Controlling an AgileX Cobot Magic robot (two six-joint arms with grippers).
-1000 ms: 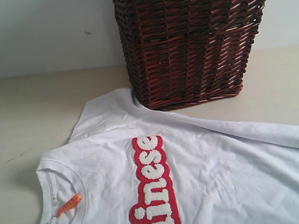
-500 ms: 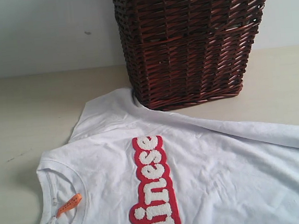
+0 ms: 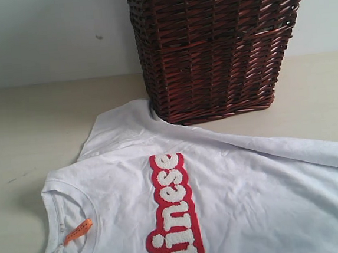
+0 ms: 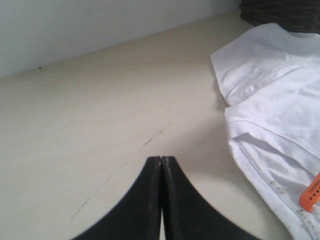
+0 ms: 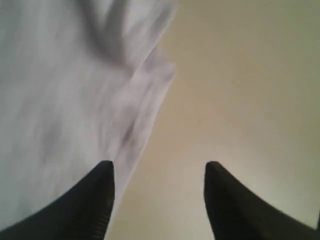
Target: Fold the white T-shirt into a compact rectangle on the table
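White T-shirt (image 3: 252, 202): lies spread face up on the table (image 3: 39, 132), with no fold made. In the exterior view it fills the part from 3 to 8 o'clock, and the collar with the orange neck tag (image 3: 78, 231) is at 7 o'clock.
Left gripper (image 4: 161, 159): claw pressed together and holding nothing, over bare table near the collar. I judge it is parked there to keep off the cloth.
Right gripper (image 5: 159, 168): claw spread, nothing pinched. One finger is over a cloth edge and the other over the table, probably so it can take that edge for a first fold. This view is blurred.
Wicker basket (image 3: 216, 51): stands at 12 o'clock, at the far sleeve (image 3: 122, 127). Touching or only beside, I cannot tell.
In the way: the basket leaves little room to pull that sleeve outward.
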